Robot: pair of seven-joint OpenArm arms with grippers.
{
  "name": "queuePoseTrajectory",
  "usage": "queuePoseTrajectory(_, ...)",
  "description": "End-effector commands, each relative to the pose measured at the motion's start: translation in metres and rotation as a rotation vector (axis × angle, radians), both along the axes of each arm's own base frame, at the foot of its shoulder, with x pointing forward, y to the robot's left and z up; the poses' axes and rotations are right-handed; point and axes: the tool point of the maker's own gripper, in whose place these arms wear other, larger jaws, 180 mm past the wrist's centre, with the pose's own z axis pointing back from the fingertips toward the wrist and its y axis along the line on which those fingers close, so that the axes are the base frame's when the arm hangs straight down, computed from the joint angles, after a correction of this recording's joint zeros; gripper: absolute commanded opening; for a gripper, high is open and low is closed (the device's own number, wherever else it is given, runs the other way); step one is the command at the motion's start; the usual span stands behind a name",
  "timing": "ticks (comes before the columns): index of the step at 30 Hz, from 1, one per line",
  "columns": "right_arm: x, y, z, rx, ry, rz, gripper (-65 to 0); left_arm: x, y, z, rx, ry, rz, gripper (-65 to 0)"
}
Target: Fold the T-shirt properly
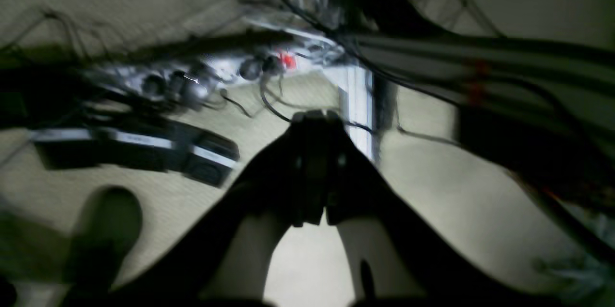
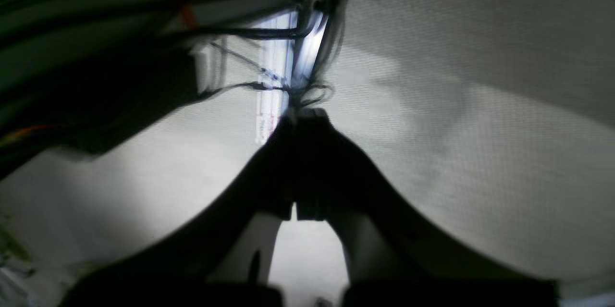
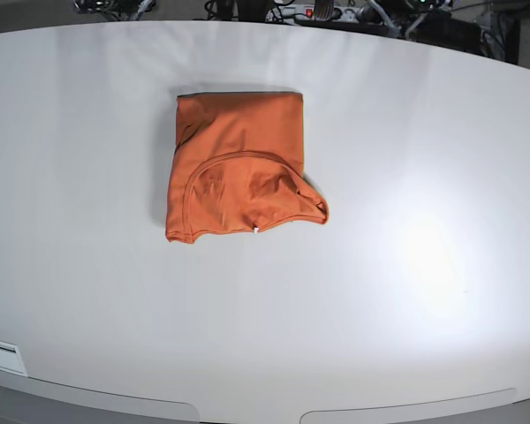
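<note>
Where the left wrist view looks along its own arm, the left gripper (image 1: 317,119) is seen as a dark, blurred silhouette with its two jaws pressed together, and nothing is held between them. Beyond it, a white power strip (image 1: 230,69) with several plugs and a red switch is made out on a pale floor, with dark cables (image 1: 408,86) running across the upper part of the view and a flat black device (image 1: 144,146) with pale stripes lying to the left. Everything in this view is smeared by blur, so finer detail cannot be told.

The right gripper (image 2: 307,117) is shown in the right wrist view in the same way: a dark shape with its jaws closed against each other and nothing gripped. Behind it a bright vertical metal post (image 2: 283,67) and a bundle of hanging wires (image 2: 331,4) are seen against a pale surface.

Neither gripper appears in the base view. There the T-shirt (image 3: 238,168) is seen lying on the white table (image 3: 406,291), left of centre and toward the far edge, folded into a compact, roughly rectangular orange packet. Its far edge is straight, while the rounded neckline is turned up on top near the near edge, and the near right corner bulges out unevenly. More cables (image 3: 336,12) are visible past the table's far edge.
</note>
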Motion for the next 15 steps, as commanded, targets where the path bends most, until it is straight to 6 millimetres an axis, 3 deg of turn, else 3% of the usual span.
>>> queuePoseTrajectory(1, 0.006, 0.002, -0.002, -0.018, -0.013, 0.036, -65.0, 0.007, -0.006, -0.002, 0.006, -0.016, -0.008, -65.0)
queuePoseTrajectory(6, 0.015, 0.04, -0.013, -0.077, -0.055, 0.172, -65.0, 0.016, -0.058, -0.012, 0.0, 0.027, 0.0, -65.0)
queuePoseTrajectory(11, 0.013, 0.063, -0.015, -0.085, -0.071, 0.233, -65.0, 0.003, -0.081, -0.018, 0.016, 0.073, 0.011, -65.0)
queuePoseTrajectory(15, 0.012, 0.074, -0.014, -0.051, -0.069, 0.228, -65.0, -0.002, -0.089, -0.018, 0.008, 0.08, -0.034, -65.0)
